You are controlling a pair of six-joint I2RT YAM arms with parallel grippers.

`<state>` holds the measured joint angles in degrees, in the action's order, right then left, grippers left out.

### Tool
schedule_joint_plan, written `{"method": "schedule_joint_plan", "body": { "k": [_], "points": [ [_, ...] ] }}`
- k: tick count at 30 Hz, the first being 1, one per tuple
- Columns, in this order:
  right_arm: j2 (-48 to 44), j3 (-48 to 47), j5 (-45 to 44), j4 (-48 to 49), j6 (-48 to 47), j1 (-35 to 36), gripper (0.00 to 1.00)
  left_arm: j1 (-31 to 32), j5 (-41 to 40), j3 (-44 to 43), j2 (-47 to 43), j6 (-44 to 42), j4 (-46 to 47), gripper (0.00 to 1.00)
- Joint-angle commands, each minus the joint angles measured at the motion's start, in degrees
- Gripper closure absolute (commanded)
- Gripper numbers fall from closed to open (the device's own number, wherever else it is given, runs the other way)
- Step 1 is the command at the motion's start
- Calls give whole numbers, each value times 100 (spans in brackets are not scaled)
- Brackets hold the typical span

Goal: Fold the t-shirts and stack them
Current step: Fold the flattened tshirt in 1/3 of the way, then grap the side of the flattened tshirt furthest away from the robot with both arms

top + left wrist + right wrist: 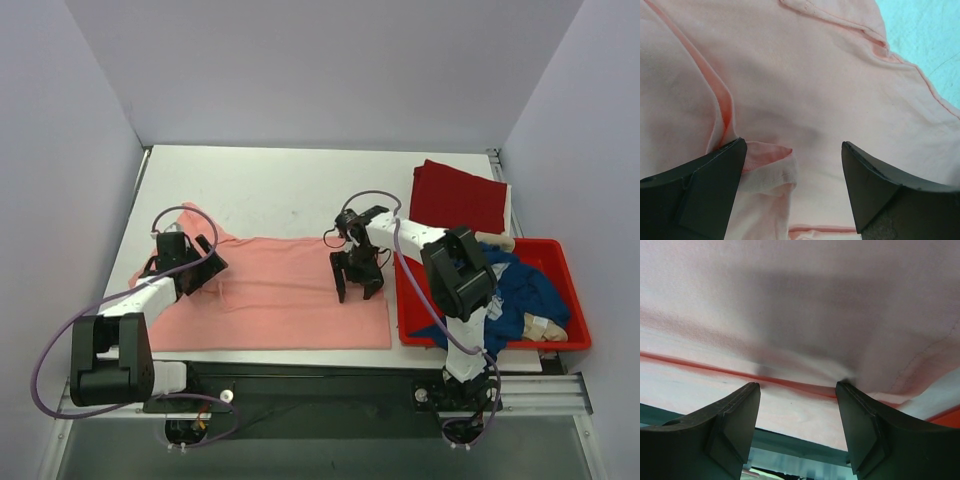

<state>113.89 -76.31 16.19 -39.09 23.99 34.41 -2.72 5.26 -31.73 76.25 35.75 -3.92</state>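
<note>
The left gripper [792, 145] stands with its jaws wide apart over the salmon-pink t-shirt [280, 300] and holds nothing. One fingertip [730, 156] rests against a small raised fold of the cloth at the shirt's left end.

The right gripper [797, 386] is spread just as plainly, pointing down onto the shirt's right end close to the hem. The cloth puckers at one of its tips, but nothing is pinched between the fingers.

The pink shirt lies flat across the near part of the table [300, 190], reaching from the left side to just beside the red plastic tub [530, 344].

The tub sits at the near right corner. The navy blue t-shirt [530, 290] lies crumpled inside it, and a pale scrap [548, 327] that I can't make out lies on it.

The dark red t-shirt [458, 195] lies folded flat on the table behind the tub. Whether its near edge touches the tub's far rim I cannot tell.
</note>
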Motion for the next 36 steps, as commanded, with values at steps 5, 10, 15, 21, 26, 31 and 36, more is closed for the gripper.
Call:
{"method": "schedule_joint_plan", "body": {
  "k": [5,10,15,21,26,31,36],
  "points": [
    [-93,109,-317,-336,-61,180,36,0,-192,-745,-426,-261,-1392,11],
    [-376,-401,-441,-397,-113,-31,35,8,-95,-1590,-392,-393,-1524,9],
    [-350,-1059,-791,-371,-219,-479,36,-18,-200,-2284,108,-577,-1454,8],
    [195,-1947,-1117,-301,-456,-1103,43,-79,-104,-2821,715,-639,-1401,9],
    [800,-2650,-1249,-283,-614,-1367,48,-141,28,-3058,1058,-622,-1322,9],
    [1161,-2880,-1293,-266,-729,-1402,51,-176,46,-3190,1243,-630,-1304,9],
    [1250,-2758,-1389,-240,-685,-1411,54,-281,63,-3383,1471,-630,-1348,9]
  ]
}}
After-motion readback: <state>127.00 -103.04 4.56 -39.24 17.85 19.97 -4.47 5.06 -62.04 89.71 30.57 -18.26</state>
